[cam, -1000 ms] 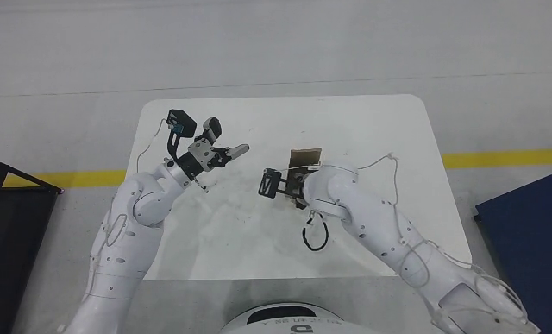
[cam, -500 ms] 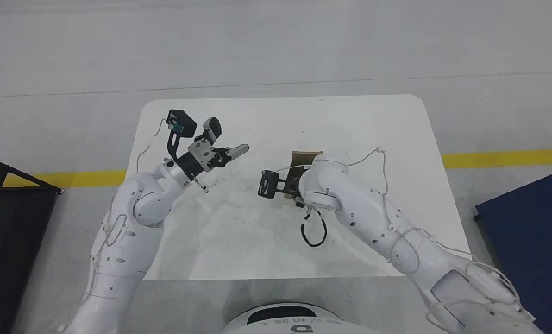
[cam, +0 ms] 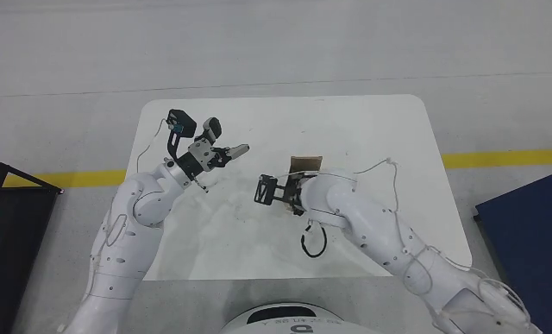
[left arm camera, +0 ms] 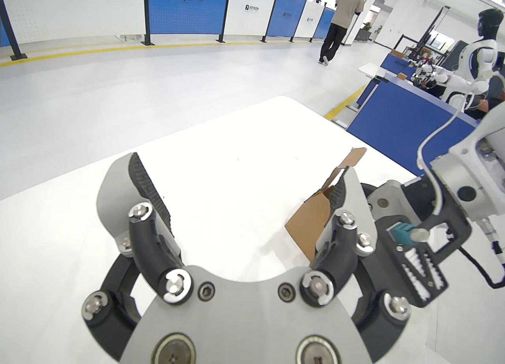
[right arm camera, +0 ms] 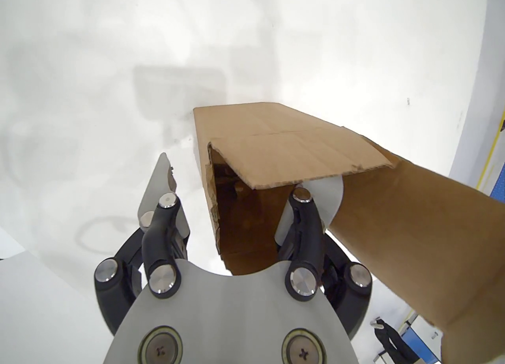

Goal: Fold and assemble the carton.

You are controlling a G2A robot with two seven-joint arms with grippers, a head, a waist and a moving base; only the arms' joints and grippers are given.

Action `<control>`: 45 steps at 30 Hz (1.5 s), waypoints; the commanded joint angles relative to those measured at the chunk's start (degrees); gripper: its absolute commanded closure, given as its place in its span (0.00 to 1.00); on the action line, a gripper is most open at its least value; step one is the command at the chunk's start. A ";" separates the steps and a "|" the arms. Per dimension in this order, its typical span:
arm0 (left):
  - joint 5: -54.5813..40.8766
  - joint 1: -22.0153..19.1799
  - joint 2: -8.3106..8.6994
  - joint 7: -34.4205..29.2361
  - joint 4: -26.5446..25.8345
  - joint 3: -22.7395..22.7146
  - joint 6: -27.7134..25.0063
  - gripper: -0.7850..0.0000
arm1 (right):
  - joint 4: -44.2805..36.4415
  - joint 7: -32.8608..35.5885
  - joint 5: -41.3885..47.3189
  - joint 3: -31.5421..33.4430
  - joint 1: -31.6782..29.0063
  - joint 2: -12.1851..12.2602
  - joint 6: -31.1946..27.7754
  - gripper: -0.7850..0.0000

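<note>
1. While the right gripper [right arm camera: 248,176] straddles the carton [right arm camera: 284,136] on the table [cam: 379,127], fingers [right arm camera: 165,180] open, you have the carton's length running straight ahead.
2. Your left gripper [left arm camera: 238,168] hangs open, empty, farther off.

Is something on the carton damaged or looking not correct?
The carton has a ragged, frayed edge beside the right gripper, whose jaws stand open around one wall. Its flaps stick out at uneven angles. Nothing else looks odd.

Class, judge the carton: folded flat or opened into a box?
Opened, not closed: the carton shows a hollow inside under one bent flap, with another flap sticking out.
</note>
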 commanded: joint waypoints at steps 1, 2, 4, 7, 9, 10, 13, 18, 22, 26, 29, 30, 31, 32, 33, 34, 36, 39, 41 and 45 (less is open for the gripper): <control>0.00 0.00 0.00 0.00 0.00 0.00 0.00 0.00 | -3.51 -2.30 -1.82 2.40 -3.12 0.96 -0.32 0.00; 0.00 0.00 0.00 0.00 0.00 0.00 0.00 0.00 | -5.48 -3.93 -2.35 3.80 -5.03 1.52 -0.94 0.00; 0.00 0.00 0.00 0.00 0.00 0.00 0.00 0.00 | -9.52 -9.02 -3.25 7.70 -9.44 2.82 -2.82 0.00; 0.00 0.00 0.00 0.00 0.00 0.00 0.00 0.00 | -15.78 -19.35 -5.63 15.40 -18.25 5.12 -7.51 0.00; 0.00 0.00 0.00 0.00 0.00 0.00 0.00 0.00 | -19.70 -27.22 -8.45 21.16 -25.63 6.70 -11.55 0.00; 0.00 0.00 0.00 0.00 0.00 0.00 0.00 0.00 | -21.45 -31.62 -10.17 24.32 -29.36 7.40 -12.71 0.00; 0.00 0.00 0.00 0.00 0.00 0.00 0.00 0.00 | -22.50 -35.99 -11.93 27.38 -33.17 8.03 -13.69 0.00; 1.29 -0.08 0.06 -0.54 -0.38 0.02 0.20 0.00 | -22.50 -35.99 -11.93 27.38 -33.17 8.03 -13.69 0.00; 18.46 0.77 0.66 -5.80 -5.96 2.54 2.37 0.00 | -19.01 -39.72 -9.68 30.05 -33.05 7.89 -8.16 0.00; 20.41 -0.03 0.54 -7.79 -5.97 5.87 1.13 0.00 | -12.74 -47.42 -4.49 34.62 -33.53 7.97 -5.21 0.00; 22.86 -1.82 0.22 -10.48 -5.38 9.65 1.03 0.00 | -8.99 -49.02 -2.41 36.90 -32.67 8.07 -4.36 0.00; 22.43 -2.47 0.04 -10.51 -4.73 10.75 1.17 0.00 | -8.46 -49.23 -2.05 37.06 -32.31 8.09 -4.48 0.00; 22.11 -3.25 -0.15 -10.57 -3.96 11.71 1.47 0.00 | -8.03 -49.59 -1.57 37.28 -32.01 8.08 -4.18 0.00; 22.20 -4.15 -0.33 -10.75 -3.16 12.66 1.76 0.00 | -7.81 -50.13 -1.17 37.37 -31.89 8.06 -3.79 0.00; 22.36 -5.04 -0.52 -10.78 -2.31 13.58 2.25 0.00 | -7.67 -51.07 -0.63 37.35 -31.78 8.05 -3.95 0.00; 22.61 -5.92 -0.72 -10.75 -1.40 14.53 2.69 0.00 | -7.32 -52.13 -0.24 37.46 -31.61 8.04 -4.08 0.00; 23.94 -7.71 -1.10 -11.16 0.38 16.50 3.63 0.00 | -6.24 -53.19 -0.03 37.22 -30.97 8.04 -4.49 0.00; 25.13 -9.82 -1.67 -11.14 2.65 19.06 4.88 0.00 | -4.60 -53.77 0.32 35.56 -29.18 7.91 -5.48 0.00; 24.97 -10.92 -1.98 -10.81 3.93 20.19 5.26 0.00 | -3.60 -53.00 0.05 34.20 -27.68 7.78 -5.51 0.00; 23.86 -12.65 -2.50 -10.43 5.77 21.97 4.80 0.00 | -1.97 -51.83 0.57 31.92 -25.35 7.54 -5.79 0.00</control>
